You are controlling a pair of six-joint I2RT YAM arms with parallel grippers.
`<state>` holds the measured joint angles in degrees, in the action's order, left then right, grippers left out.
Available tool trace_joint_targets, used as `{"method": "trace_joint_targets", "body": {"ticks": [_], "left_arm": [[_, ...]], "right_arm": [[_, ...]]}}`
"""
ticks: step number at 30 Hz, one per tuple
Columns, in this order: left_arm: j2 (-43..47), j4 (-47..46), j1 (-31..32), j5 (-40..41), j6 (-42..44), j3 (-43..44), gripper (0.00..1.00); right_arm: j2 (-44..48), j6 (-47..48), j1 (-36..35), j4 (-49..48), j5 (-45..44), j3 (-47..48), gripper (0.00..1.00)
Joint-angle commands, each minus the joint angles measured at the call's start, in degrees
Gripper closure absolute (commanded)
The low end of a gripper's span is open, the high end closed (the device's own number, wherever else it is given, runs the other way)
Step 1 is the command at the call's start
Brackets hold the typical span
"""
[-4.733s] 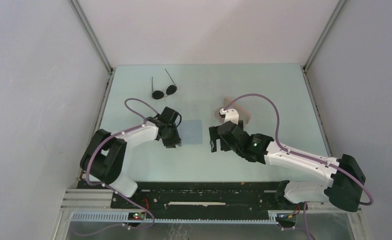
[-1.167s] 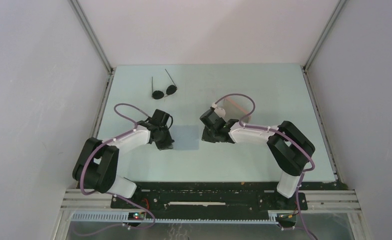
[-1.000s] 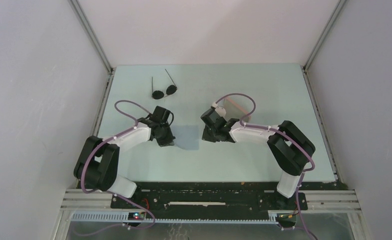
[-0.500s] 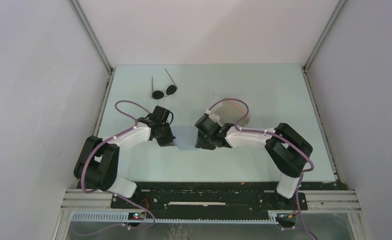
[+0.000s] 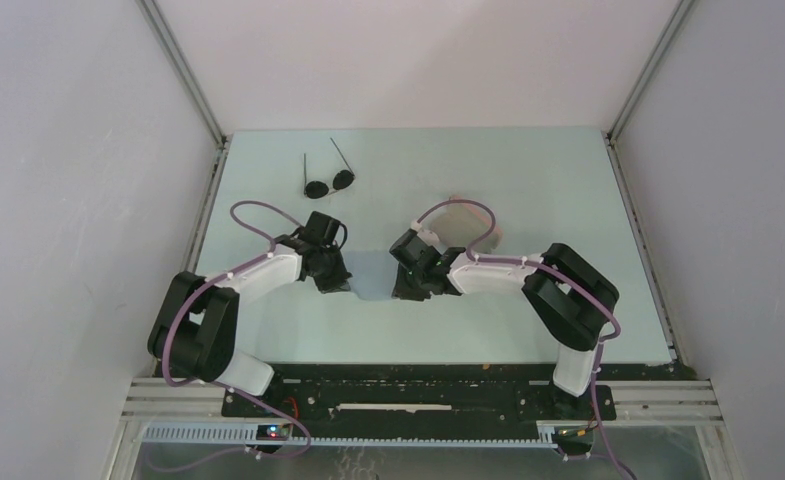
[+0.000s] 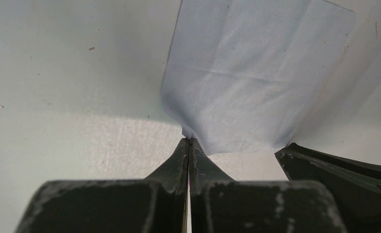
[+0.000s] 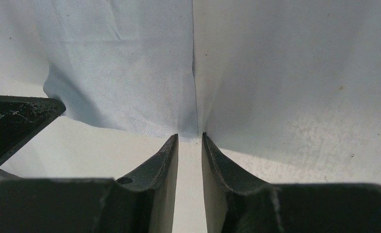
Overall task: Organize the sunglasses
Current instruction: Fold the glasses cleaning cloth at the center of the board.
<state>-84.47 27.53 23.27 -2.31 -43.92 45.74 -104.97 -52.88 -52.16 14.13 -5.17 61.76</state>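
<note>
Inside a robotics lab's test cell: a left arm (image 5: 263, 270) and a right arm (image 5: 498, 268) stand bolted to a black base rail (image 5: 448, 390) at the edge of a pale green table (image 5: 548, 190). Plain white panels (image 5: 418, 60) on aluminium posts (image 5: 181, 72) box them in, with purple cables (image 5: 258, 204) and a lit circuit board (image 5: 271, 431).

Sunglasses (image 5: 329, 182) far left, blue cloth (image 5: 372, 268) mid-table, pink case (image 5: 465, 213) right
</note>
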Motion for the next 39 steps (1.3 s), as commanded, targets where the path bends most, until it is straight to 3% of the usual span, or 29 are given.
{"method": "trace_joint_targets", "body": {"ticks": [1, 10, 19, 22, 39], "left_arm": [[0.2, -1.4, -0.2, -0.6, 1.0, -1.7, 1.00], [1.1, -1.5, -0.3, -0.8, 0.9, -1.9, 1.00], [1.1, -1.4, -0.3, -0.6, 0.9, -2.2, 1.00], [1.4, -1.5, -0.2, -0.6, 1.0, -2.2, 1.00], [5.5, -1.0, 4.6, -4.3, -0.7, -6.7, 1.00]], "right_arm": [[-1.2, -1.1, -0.1, -0.8, 0.1, 0.1, 0.69], [-1.5, -1.0, 0.5, -2.1, 0.5, 0.1, 0.83], [-1.5, -0.8, 1.0, -2.7, 0.5, 0.1, 0.83], [-1.4, -0.7, 1.2, -2.9, 0.6, 0.1, 1.00], [5.7, -2.1, -3.0, 0.7, -4.5, -6.8, 1.00]]}}
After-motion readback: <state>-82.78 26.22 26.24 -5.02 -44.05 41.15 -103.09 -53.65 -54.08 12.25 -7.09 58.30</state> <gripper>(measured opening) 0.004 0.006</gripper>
